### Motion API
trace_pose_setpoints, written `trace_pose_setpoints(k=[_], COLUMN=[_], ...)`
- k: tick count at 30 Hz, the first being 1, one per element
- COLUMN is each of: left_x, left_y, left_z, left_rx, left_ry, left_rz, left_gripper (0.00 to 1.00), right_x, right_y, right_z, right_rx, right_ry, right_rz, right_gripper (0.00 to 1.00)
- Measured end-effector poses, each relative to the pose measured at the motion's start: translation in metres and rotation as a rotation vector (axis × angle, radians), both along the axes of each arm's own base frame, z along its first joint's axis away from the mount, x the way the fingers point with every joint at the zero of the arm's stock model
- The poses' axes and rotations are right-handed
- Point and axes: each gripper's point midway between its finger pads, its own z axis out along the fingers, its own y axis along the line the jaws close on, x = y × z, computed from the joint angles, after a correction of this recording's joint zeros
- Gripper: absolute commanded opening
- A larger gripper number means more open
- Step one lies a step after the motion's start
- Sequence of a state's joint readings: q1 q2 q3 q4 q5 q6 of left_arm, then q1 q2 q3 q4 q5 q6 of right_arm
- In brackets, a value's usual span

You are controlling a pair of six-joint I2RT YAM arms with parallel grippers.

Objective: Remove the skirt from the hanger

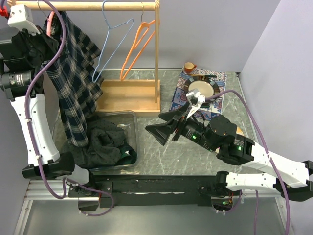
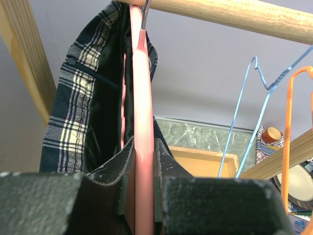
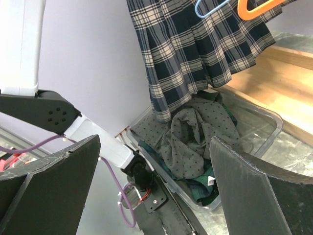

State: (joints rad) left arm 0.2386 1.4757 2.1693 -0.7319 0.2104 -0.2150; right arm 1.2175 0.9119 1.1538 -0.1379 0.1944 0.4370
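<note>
Left tool (image 2: 143, 164) clamps pink hanger (image 2: 139, 73); right tool (image 3: 154, 191) gapes wide. I'd hold hanger steady, tug skirt (image 3: 195, 54) downward.

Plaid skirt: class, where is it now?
Top view: the plaid skirt hangs at the left end of the wooden rail, hem reaching the clear bin.

Marbled grey table (image 1: 161, 155). Carries a wooden rack base (image 1: 128, 95) at 11 o'clock, pushed toward the far edge. Holds a clear bin (image 1: 129, 120) of clothes at 8 o'clock, just beside that base. Bears a patterned mat (image 1: 216, 76) at 1 o'clock, well apart from the bin.
</note>
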Motion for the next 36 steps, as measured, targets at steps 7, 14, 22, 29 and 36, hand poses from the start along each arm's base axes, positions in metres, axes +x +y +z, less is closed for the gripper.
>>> trace_pose_setpoints(k=[7,14,22,29,36], left_x=[-0.016,-0.051,-0.088,-0.134,-0.202], left_y=[-0.003,-0.014,-0.026,-0.04,-0.059], left_z=[0.003,0.015,0.03,0.039,0.083], left_rx=[-0.006,-0.054,-0.106,-0.166,-0.194], left_ry=[-0.008,-0.029,-0.07,-0.136,-0.341], left_rz=[0.007,0.008,0.005,-0.002,-0.031], left_gripper=[0.01,0.01,0.01,0.01,0.01], right_x=[0.0,0.002,0.003,0.005,-0.028], right_y=[-0.002,0.009,0.037,0.07,0.12], right_z=[0.013,0.038,0.031,0.046,0.066], right_rx=[0.008,0.029,-0.012,-0.01,-0.018], right_ry=[-0.001,-0.007,0.018,0.043,0.02], right_rz=[-0.004,0.005,0.051,0.076,0.15], right_gripper=[1.0,1.0,0.99,0.98,0.99])
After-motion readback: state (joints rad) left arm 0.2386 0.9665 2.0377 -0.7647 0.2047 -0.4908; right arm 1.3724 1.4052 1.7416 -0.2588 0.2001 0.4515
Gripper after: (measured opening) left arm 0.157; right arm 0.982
